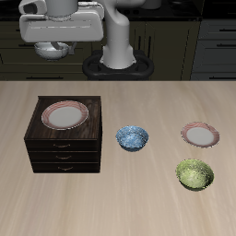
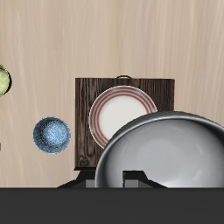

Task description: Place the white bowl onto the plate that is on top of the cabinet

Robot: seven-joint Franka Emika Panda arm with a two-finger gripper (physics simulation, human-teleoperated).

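A: Where is the white bowl (image 1: pixel 63 51) to be found?

B: It is seen aloft, hung under the gripper (image 1: pixel 53 42), well above the table (image 1: pixel 138 207) and behind the cabinet (image 1: pixel 64 155). Nothing else supports it, so it is judged to be clamped by its rim. Both fingertips are seen, one on each side of the rim, with a gap between them.

A: On what relation is the coming move judged to turn?

B: On the offset between the bowl and the plate (image 1: pixel 64 114). The plate with the reddish-brown rim lies flat on the cabinet top, lower than the bowl and nearer the table's front edge. A carry forward followed by a descent is therefore thought to be called for. No long axis need be considered, both pieces being round, and only one arm is present.

A: What is given by one view and withheld by the other?

B: In the wrist view the bowl's grey wall (image 2: pixel 162 149) is shown overlapping part of the plate (image 2: pixel 118 109), so centring is judged incomplete. The height gap is shown only in the exterior view. The pink-rimmed plate (image 1: pixel 200 135) is likewise shown only there, well apart beside the green bowl (image 1: pixel 194 173). The blue patterned bowl (image 1: pixel 132 138) stands on the table near the cabinet.
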